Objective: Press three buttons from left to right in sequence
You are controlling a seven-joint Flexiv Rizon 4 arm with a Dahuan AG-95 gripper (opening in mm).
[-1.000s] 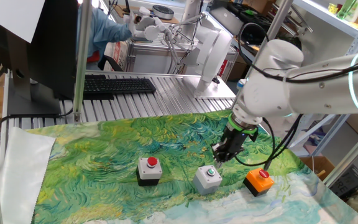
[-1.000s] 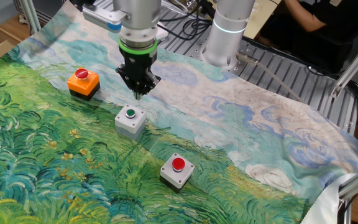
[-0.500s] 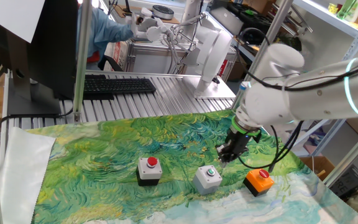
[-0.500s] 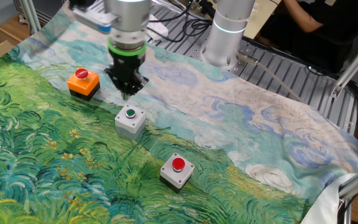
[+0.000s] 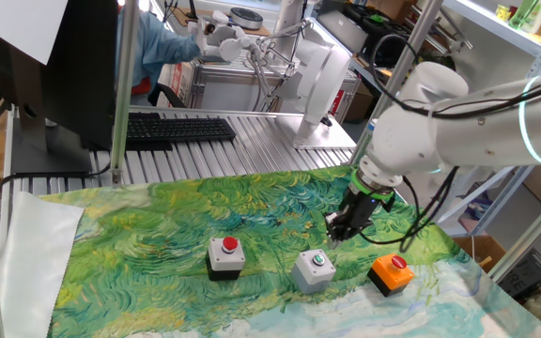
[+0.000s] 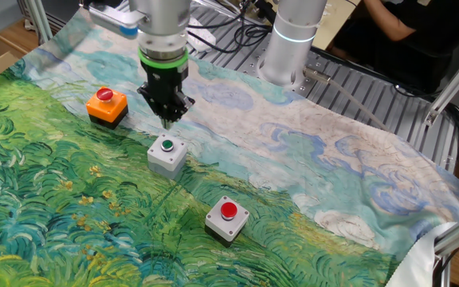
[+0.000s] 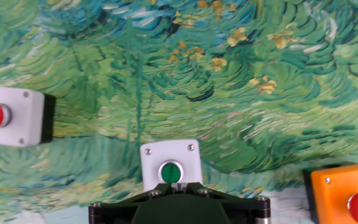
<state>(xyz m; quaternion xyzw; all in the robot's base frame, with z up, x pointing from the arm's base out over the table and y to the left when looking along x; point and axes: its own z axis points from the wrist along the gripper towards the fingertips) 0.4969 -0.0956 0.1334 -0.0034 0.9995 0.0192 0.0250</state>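
I'm hovering the gripper (image 6: 168, 121) just above and behind the grey box (image 6: 167, 153), sitting between the orange box (image 6: 107, 106) and black-and-white box (image 6: 228, 218) on the cloth (image 6: 333, 183); finger state I cannot tell.

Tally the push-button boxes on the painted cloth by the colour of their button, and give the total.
Red buttons: 2, on the black-and-white box and on the orange box.
Green buttons: 1, on the grey box.
Total: 3 boxes.

arm (image 5: 440, 131): white, glossy | wrist: green ring | tool (image 6: 167, 119): black, tapered | black cables
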